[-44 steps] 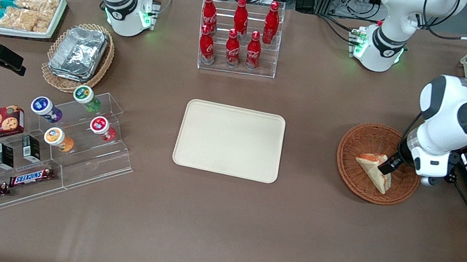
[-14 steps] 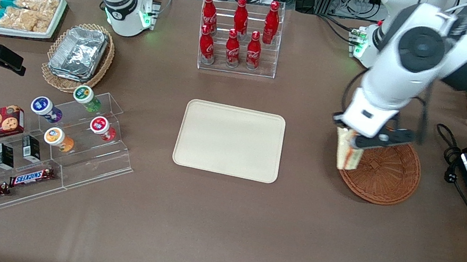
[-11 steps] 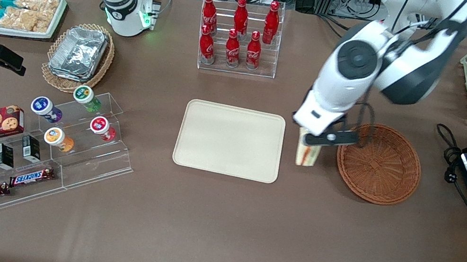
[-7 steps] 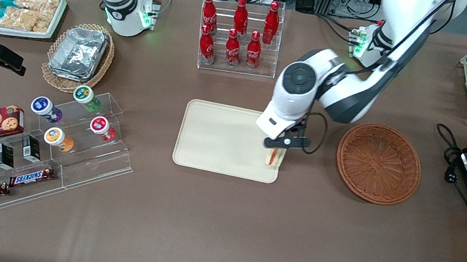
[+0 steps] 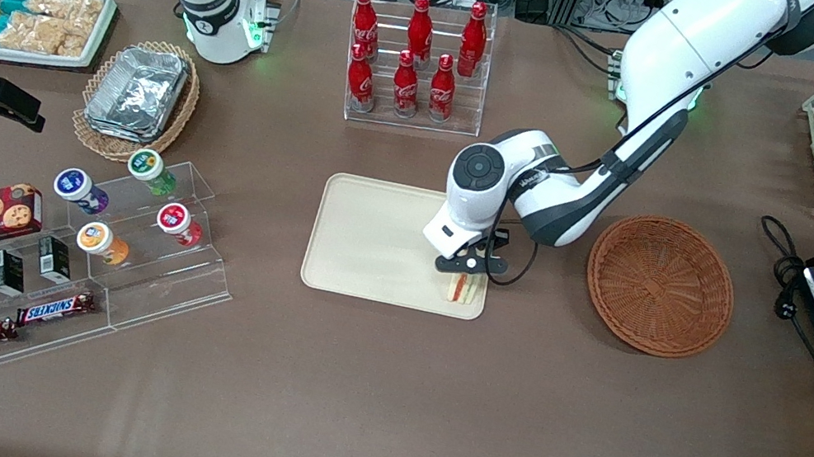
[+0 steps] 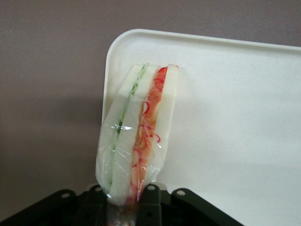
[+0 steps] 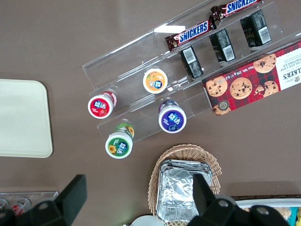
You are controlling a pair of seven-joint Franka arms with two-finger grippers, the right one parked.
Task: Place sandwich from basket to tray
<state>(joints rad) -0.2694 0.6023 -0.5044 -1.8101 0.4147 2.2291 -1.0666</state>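
Now one gripper [image 5: 463, 270] hangs over one tray [image 5: 371, 239], near its corner nearest the front camera, jaws clamped on one wrapped sandwich [image 6: 136, 136]. One basket [image 5: 661, 286] sits beside the tray.

The left arm's black two-finger gripper [image 5: 463, 272] hangs over the corner of the flat cream-beige rectangular tray [image 5: 370, 247] nearest the round reddish-brown wicker basket [image 5: 661, 286], clamped on the plastic-wrapped triangular white-bread sandwich [image 5: 465, 290], which fills that corner. The rest of the tray's surface lies bare and open from above. Bare brown table [image 5: 535, 285] separates tray and basket. The clear rack of red cola bottles [image 5: 415, 62] stands farther from the front camera than the tray.
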